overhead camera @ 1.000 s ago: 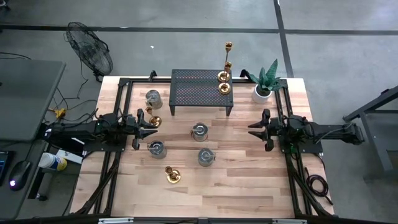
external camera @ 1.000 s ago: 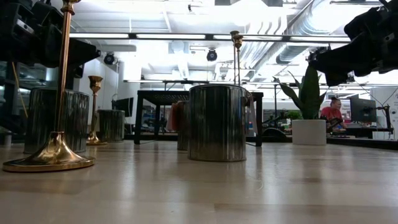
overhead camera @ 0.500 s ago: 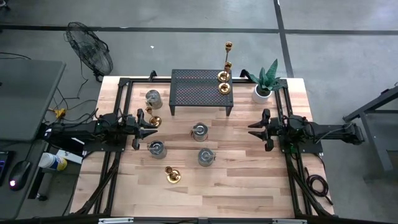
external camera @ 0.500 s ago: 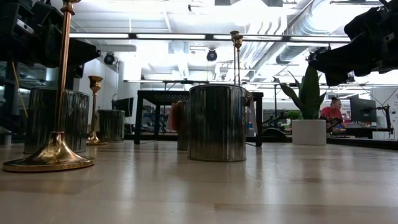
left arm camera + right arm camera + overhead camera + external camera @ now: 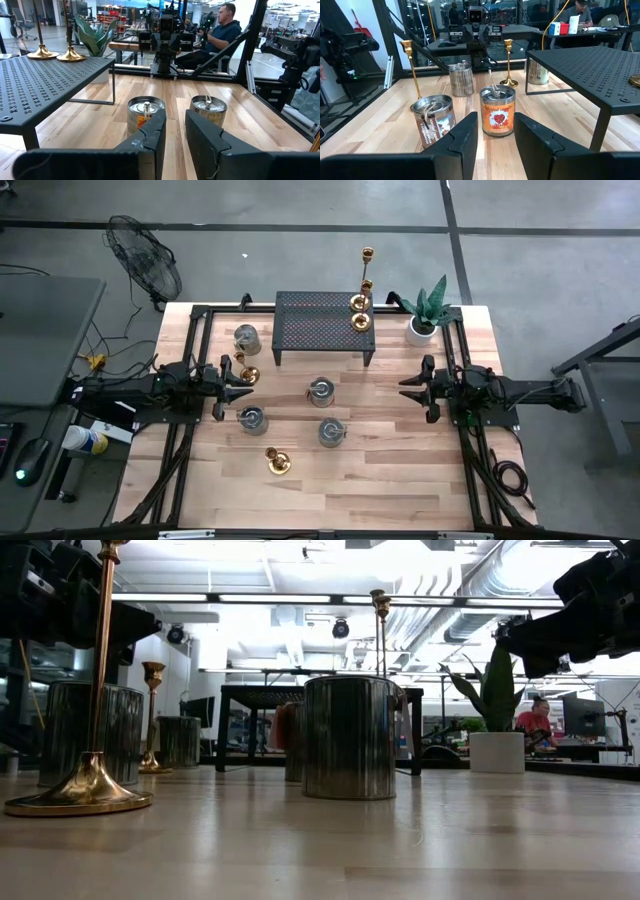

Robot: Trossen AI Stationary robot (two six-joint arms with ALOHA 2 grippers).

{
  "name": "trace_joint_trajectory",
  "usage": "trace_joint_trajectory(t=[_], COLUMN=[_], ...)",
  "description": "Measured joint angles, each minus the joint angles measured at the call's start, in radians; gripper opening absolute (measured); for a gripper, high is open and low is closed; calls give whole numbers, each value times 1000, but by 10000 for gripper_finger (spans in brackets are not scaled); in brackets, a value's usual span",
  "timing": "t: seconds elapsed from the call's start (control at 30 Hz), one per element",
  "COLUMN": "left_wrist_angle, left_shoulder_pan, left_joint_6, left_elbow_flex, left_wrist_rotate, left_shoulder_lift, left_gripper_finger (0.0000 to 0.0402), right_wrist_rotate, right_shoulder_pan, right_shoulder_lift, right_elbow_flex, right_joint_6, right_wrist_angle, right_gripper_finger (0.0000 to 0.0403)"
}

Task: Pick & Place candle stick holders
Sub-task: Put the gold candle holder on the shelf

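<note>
Two gold candle stick holders stand on their round bases at the right end of the black perforated shelf; their bases show in the left wrist view. A third stands on the table just to the far side of my left gripper, apart from it. A fourth stands near the front, and is the tall one in the low view. My left gripper is open and empty. My right gripper is open and empty at the table's right.
Several metal candle tins stand on the table between the arms. A potted plant stands at the far right. A black frame runs along the table's edges. People sit in the room behind.
</note>
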Motion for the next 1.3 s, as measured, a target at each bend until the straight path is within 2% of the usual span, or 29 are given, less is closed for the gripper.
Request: trace_joint_trajectory(t=[0.33, 0.5, 0.63, 0.87, 1.03, 1.2, 1.3], left_wrist_angle=[0, -27, -46, -304, -418, -438, -471], left_shoulder_pan=[0, 0, 0, 0, 0, 0, 0], left_joint_6=[0, 0, 0, 30, 25, 3, -26], left_elbow_flex=[0, 38, 118, 280, 347, 352, 352], left_wrist_rotate=[-21, -128, -239, -385, -419, -420, -422], left_shoulder_lift=[3, 4, 3, 5, 31, 88, 97], left_gripper_finger=[72, 72, 72, 78, 129, 201, 229], right_wrist_rotate=[0, 0, 0, 0, 0, 0, 0], right_shoulder_pan=[0, 0, 0, 0, 0, 0, 0], right_shoulder_lift=[0, 0, 0, 0, 0, 0, 0], right_elbow_flex=[0, 0, 0, 0, 0, 0, 0], right_joint_6=[0, 0, 0, 0, 0, 0, 0], right_wrist_angle=[0, 0, 0, 0, 0, 0, 0], right_gripper_finger=[117, 117, 117, 117, 117, 117, 117])
